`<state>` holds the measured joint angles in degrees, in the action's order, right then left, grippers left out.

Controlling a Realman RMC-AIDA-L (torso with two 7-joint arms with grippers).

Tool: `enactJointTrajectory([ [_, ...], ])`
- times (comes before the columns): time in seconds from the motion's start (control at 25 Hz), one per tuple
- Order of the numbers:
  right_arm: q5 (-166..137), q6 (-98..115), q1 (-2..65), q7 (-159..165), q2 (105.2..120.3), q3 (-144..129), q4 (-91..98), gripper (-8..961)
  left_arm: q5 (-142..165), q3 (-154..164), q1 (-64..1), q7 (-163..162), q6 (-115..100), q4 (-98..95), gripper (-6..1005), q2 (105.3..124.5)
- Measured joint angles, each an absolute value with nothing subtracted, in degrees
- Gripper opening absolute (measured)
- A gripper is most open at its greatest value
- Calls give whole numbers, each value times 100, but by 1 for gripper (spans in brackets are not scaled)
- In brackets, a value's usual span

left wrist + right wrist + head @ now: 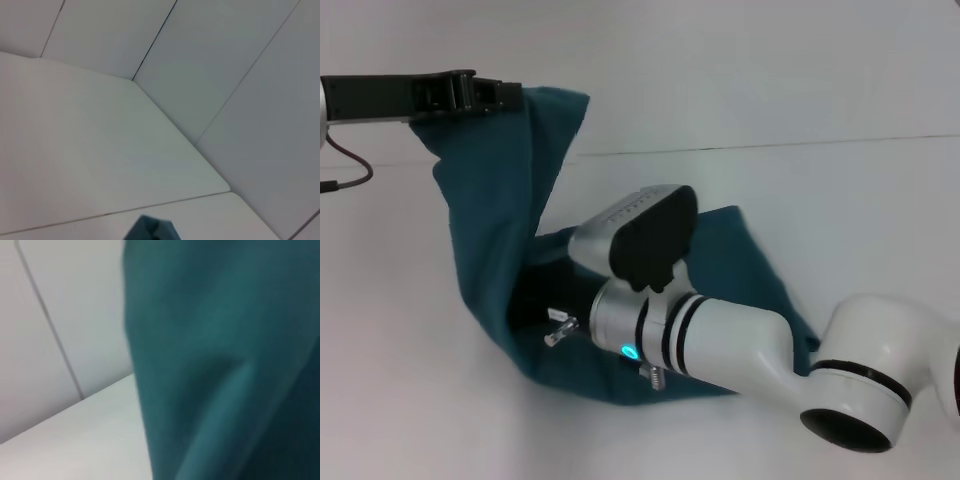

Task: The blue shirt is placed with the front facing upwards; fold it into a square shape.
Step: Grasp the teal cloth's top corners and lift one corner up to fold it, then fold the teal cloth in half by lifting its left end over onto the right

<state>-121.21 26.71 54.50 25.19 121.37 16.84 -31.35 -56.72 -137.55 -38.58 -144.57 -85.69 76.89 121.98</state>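
Right arm sits nearest us; its gripper is hidden under cloth, so we cannot tell its state. Left gripper (505,95), far left, is pinching a raised corner of the blue shirt (490,200). Shirt hangs from there to the tabletop (820,90), rest bunched at centre. Long axis approx. far-left to near-right. Risk: corner slips w/ uneven pull, skewing the fold.

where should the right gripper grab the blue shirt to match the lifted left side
It is already at the blue shirt, at the left part of the cloth, above the table, but it is hidden under cloth, so we cannot tell whether it has a grip there. The left gripper holds one corner high, so the cloth hangs in a drape.
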Motion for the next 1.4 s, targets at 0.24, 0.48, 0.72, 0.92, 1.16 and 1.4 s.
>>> enactJointTrajectory([
  [0.24,-12468,2686,5350,2764,12115,1800,-3105,-1,-5676,-13755,-3870,-14430,-8535,7662,54,12222],
  [0.48,-12479,3524,4408,2748,11957,2309,-2767,0,-5679,-13755,-3841,-14411,-8509,7611,53,12253],
  [0.72,-12450,5348,3566,3193,11873,3043,-1528,0,-5830,-13649,-3836,-14320,-8354,7440,53,12407],
  [0.92,-12446,6035,3528,4328,11852,3373,-83,0,-6356,-13034,-3827,-14171,-7772,6797,53,12418],
  [1.16,-12429,6091,3486,4778,11843,3457,568,0,-7558,-12095,-3862,-13381,-6730,5601,54,12433],
  [1.4,-12421,5967,3472,4801,11851,3419,640,-1,-8522,-11266,-4103,-12503,-5893,4219,54,12456],
])
